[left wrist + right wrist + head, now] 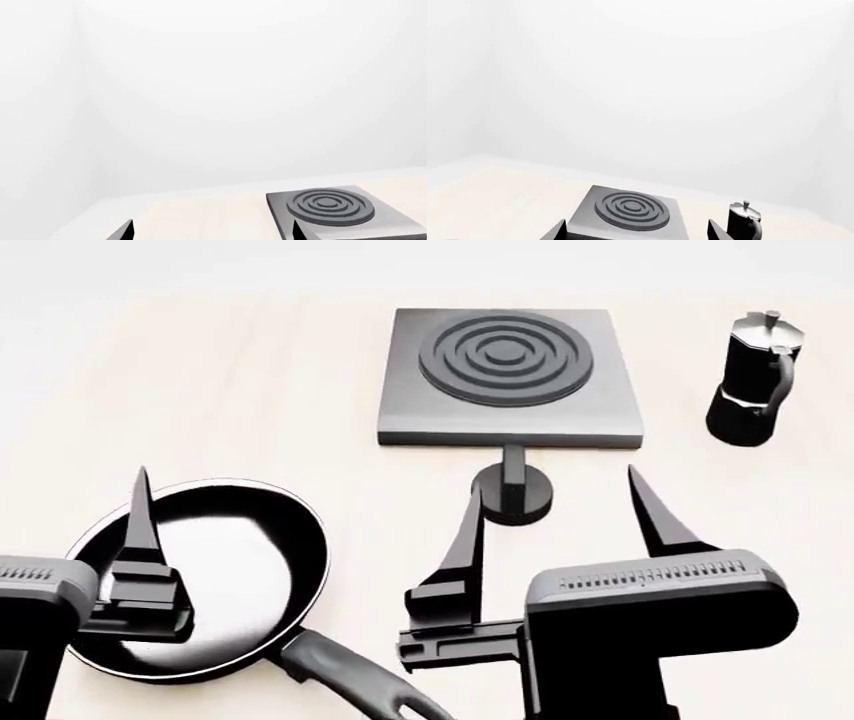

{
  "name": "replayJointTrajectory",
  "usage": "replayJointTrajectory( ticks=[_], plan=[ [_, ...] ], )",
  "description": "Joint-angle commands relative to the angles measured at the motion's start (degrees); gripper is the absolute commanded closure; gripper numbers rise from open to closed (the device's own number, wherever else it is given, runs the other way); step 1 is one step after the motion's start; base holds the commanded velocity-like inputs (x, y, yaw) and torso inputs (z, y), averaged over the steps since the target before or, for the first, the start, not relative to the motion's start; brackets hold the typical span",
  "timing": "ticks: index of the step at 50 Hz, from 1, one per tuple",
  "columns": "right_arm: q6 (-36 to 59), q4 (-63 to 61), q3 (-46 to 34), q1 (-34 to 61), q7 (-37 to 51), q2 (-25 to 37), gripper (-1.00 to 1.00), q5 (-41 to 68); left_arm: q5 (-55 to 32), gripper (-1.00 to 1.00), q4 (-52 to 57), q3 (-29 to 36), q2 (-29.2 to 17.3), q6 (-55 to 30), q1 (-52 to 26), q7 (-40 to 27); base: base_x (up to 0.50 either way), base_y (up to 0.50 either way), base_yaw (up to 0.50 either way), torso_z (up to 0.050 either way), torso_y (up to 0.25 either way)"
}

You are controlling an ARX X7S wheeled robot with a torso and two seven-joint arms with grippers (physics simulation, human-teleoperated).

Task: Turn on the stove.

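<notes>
A flat square dark-grey metal stove (510,378) with raised concentric burner rings lies toward the far side of the pale wooden worktop (240,390), and its small round black knob (513,492) with a ridge sits just in front of the slab's near edge, joined to it by a short stem. The right claw (558,508) hangs over the worktop near the robot, its two thin black fingers spread wide apart, one on either side of the knob as seen from the head camera and touching nothing; whether they are down at knob height cannot be told. The left claw (140,502) shows only one pointed finger in the head view, above a round black frying pan (200,575) with a long handle; in the left wrist view its two finger tips stand well apart, gripping nothing. A tall black moka pot (754,378) with a silver-topped lid stands upright to the right of the stove, apart from it. Both wrist views show the stove ahead on the worktop against plain white walls.
</notes>
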Motion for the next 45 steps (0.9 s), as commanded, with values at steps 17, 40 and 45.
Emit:
replayJointTrajectory(
  ticks=[17,40,45],
  plan=[
    [0.68,-0.48,-0.09,0.21,0.78,0.49,-1.0,0.96,-0.79,-1.0,0.3,0.67,-0.55,-0.14,-0.14,-1.03,0.23,0.0,0.0,0.0,0.0],
    [1.21,-0.76,-0.25,0.51,1.68,0.91,-1.0,1.38,-1.28,-1.0,0.46,1.41,-1.14,-0.33,-0.36,-1.81,0.23,0.0,0.0,0.0,0.0],
    [1.11,-0.66,-0.27,0.52,1.9,1.06,-1.0,1.37,-1.84,-1.0,0.41,0.85,-1.14,-0.44,-0.45,-1.86,0.23,0.0,0.0,0.0,0.0]
  ],
)
